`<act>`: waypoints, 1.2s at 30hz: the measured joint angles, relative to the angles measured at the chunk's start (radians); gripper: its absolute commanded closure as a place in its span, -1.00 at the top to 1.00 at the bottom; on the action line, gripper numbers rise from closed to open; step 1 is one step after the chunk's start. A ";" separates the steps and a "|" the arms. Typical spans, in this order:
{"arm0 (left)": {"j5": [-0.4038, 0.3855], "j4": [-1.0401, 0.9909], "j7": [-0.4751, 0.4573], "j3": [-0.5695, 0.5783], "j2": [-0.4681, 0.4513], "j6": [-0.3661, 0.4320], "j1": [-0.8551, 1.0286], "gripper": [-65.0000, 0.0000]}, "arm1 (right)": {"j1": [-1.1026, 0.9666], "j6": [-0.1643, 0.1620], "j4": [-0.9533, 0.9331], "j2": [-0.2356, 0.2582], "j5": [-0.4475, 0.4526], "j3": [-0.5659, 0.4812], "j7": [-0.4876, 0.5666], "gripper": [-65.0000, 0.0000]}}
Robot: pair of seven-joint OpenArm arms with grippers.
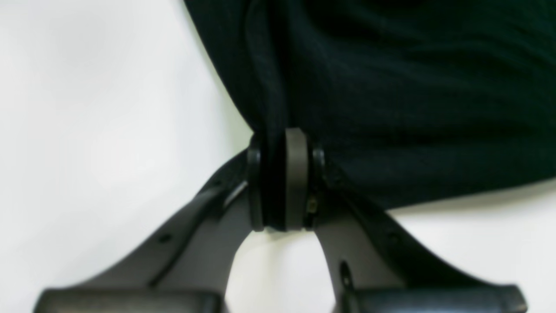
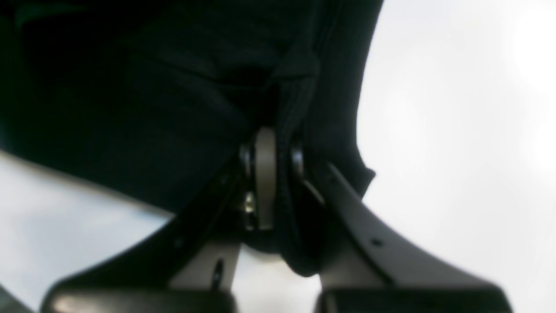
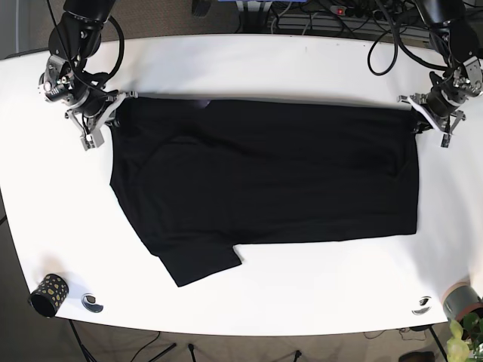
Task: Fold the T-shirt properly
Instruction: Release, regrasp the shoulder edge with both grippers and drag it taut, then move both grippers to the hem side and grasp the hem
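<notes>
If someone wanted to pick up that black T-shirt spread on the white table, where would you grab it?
At the two far corners of the black cotton T-shirt, coming in from its outer ends. It lies flat, so only the edges offer a pinchable fold. The left gripper and right gripper are clamped there.

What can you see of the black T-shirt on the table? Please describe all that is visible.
The T-shirt is plain black, of soft knit cloth, lying flat on the white table with its length across the base view. It looks folded in half lengthwise: only one short sleeve shows, pointing toward the near-left. Slight wrinkles run across it. The left gripper is shut on its far-right corner and the right gripper on its far-left corner, each with cloth bunched between the jaws. Nothing else touches it.
</notes>
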 measured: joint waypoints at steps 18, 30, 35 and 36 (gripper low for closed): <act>-0.016 0.073 -0.013 -0.156 -0.022 -0.008 0.231 -0.84 | -0.329 0.014 0.256 -0.103 0.023 0.063 0.000 -0.87; 0.004 0.111 0.008 -0.159 -0.018 0.003 0.234 -0.10 | -0.282 0.010 0.263 -0.106 0.012 0.068 -0.005 0.25; 0.005 0.187 0.013 -0.154 -0.015 0.003 0.224 -0.09 | -0.261 0.004 0.346 -0.101 -0.003 0.068 -0.011 0.25; 0.002 0.193 0.016 -0.154 -0.015 0.004 0.219 -0.09 | -0.257 0.003 0.358 -0.102 -0.004 0.067 -0.011 0.25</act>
